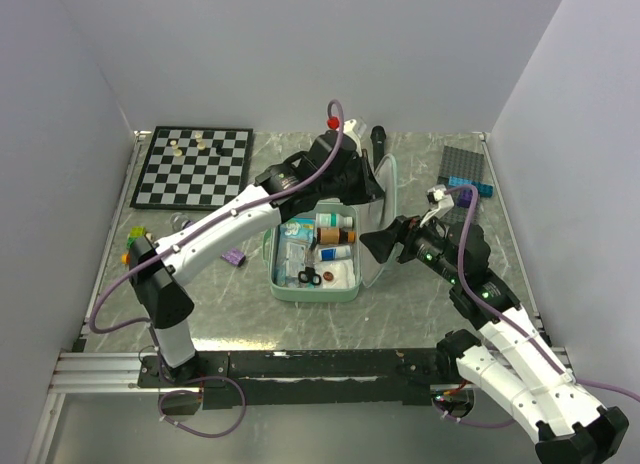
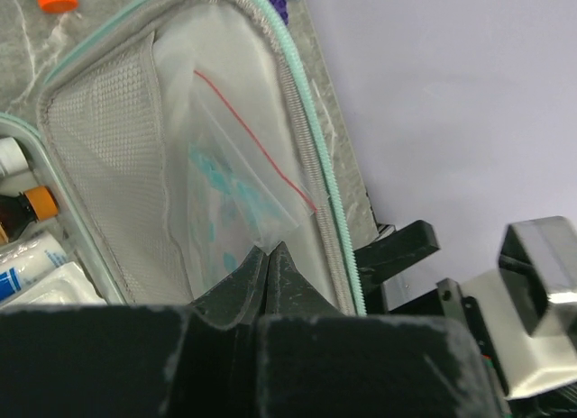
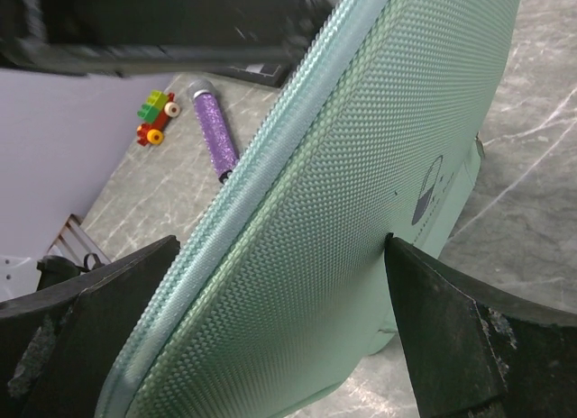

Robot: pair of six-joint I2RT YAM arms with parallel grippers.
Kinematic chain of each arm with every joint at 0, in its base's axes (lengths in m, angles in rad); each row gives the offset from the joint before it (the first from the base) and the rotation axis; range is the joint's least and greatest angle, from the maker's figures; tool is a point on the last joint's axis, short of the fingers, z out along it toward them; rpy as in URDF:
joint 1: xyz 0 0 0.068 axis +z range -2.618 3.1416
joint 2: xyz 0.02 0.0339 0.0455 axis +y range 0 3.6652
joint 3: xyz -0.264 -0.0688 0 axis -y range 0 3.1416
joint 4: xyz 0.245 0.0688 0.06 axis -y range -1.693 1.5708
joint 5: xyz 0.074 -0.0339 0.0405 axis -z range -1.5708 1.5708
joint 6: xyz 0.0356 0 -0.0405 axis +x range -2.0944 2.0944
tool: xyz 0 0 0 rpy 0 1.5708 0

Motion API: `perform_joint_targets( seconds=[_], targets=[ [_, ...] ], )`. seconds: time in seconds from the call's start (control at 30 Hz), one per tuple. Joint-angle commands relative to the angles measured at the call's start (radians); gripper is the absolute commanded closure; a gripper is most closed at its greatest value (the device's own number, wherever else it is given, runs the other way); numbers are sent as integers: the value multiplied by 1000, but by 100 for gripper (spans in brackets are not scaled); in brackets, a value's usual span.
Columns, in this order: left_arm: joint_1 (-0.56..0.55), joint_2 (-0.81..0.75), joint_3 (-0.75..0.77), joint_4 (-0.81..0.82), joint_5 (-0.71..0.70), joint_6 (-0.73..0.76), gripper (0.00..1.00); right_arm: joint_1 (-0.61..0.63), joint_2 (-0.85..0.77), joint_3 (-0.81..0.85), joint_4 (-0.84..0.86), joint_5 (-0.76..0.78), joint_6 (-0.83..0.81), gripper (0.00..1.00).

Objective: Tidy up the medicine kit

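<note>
Medicine kit [image 1: 276, 276]: lay open on the tabletop [image 1: 420, 319], lid [image 3: 361, 202] upright. My left hand [image 2: 268, 258] was pinched shut on a clear bag [image 2: 243, 166]; my right hand [image 3: 281, 247] stood wide across the lid's back. Stowing step, I judged; next, ease the bag into the mesh pocket [image 2: 104, 157].

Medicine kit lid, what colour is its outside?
The medicine kit lid is mint green, clearest in the right wrist view.
</note>
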Motion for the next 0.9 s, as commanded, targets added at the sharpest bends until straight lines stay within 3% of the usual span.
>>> perform_joint_targets(
  seconds=[0.0,0.17,0.37,0.5,0.7,0.87],
  targets=[
    [-5,-1,22,4,28,-3,99,-1,-1,53,29,-16,-4,0],
    [-7,-39,-10,9,32,3,96,1,-3,53,29,-10,-7,0],
    [-7,-101,-24,12,3,14,50,1,-1,56,28,-8,-10,0],
    [-8,-128,1,-3,-17,22,31,1,-4,56,25,-7,-10,0],
    [1,-260,-36,-25,-154,83,25,1,-4,55,2,22,-10,0],
    [139,-560,-408,9,-312,123,21,1,5,70,-47,75,-21,0]
  ],
)
